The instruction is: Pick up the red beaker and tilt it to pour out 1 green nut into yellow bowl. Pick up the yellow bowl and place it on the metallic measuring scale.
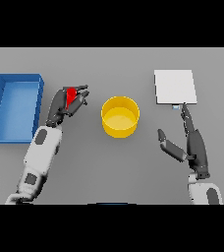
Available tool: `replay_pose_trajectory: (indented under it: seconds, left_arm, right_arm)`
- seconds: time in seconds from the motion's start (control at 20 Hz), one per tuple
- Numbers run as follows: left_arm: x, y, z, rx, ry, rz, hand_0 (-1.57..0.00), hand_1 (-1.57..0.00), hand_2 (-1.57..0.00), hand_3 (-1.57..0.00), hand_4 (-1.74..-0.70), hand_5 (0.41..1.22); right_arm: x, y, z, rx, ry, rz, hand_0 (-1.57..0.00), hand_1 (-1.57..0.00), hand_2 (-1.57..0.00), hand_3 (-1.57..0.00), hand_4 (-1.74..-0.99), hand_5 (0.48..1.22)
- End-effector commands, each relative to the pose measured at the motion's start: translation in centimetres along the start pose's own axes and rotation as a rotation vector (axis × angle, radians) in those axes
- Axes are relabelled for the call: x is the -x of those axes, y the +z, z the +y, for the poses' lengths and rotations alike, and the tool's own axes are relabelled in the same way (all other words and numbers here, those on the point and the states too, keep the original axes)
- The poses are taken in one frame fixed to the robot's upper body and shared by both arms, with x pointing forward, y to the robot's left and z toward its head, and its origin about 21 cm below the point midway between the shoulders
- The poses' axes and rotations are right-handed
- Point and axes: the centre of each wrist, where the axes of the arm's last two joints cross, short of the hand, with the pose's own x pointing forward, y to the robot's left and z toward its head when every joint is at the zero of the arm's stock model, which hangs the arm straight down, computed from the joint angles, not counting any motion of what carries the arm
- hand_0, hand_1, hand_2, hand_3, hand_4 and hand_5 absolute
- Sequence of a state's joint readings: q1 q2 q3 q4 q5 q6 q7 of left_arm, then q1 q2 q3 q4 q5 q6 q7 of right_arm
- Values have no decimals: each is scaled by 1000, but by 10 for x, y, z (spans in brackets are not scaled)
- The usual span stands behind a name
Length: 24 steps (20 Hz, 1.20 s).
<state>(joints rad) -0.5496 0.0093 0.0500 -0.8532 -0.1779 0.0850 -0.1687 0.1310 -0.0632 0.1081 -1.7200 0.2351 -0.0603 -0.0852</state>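
Observation:
A red beaker [71,96] shows only as a small red patch inside my left hand [65,104], whose fingers are curled round it, left of the bowl. The yellow bowl [120,116] stands upright mid-table; I see no nut in it. The metallic scale [175,87] is a pale square plate at the back right. My right hand [192,142] hovers open to the right of the bowl, its fingers straight and pointing toward the scale's near edge, thumb spread toward the bowl.
A blue tray [14,106] with raised walls lies at the far left, close beside my left arm.

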Motion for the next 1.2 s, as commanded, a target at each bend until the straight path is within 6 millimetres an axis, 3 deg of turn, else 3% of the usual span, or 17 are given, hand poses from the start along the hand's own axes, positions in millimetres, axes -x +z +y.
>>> replay_pose_trajectory:
  seconds: [0.0,0.25,0.4,0.65,1.0,1.15]
  left_arm:
    - [-2,-1,-1,-10,4,19,-1419,-1425,-1430,-1375,-1552,1159]
    - [-13,-3,1,-69,80,-72,-1521,-1523,-1525,-1507,-1679,1122]
    - [-34,-7,9,-72,39,-112,-1545,-1546,-1547,-1538,-1709,1114]
    - [-68,-7,11,46,-222,-124,-1563,-1563,-1563,-1560,-1731,1124]
    - [-85,-4,3,113,-450,-98,-1566,-1566,-1566,-1564,-1734,1114]
    - [-97,-6,-9,129,-672,-92,-1568,-1568,-1568,-1567,-1738,1131]
  right_arm:
    - [0,0,-2,-2,-4,13,1,1,1,1,-1258,644]
    - [-1,2,2,-1,9,1,1,1,1,1,-1258,646]
    - [0,2,2,-6,14,-19,1,1,1,1,-1263,652]
    - [-1,0,2,-5,30,-14,1,1,1,1,-1253,666]
    - [1,2,5,-9,37,13,1,1,1,1,-1254,680]
    - [-3,4,3,-14,33,-3,1,1,1,1,-1252,685]
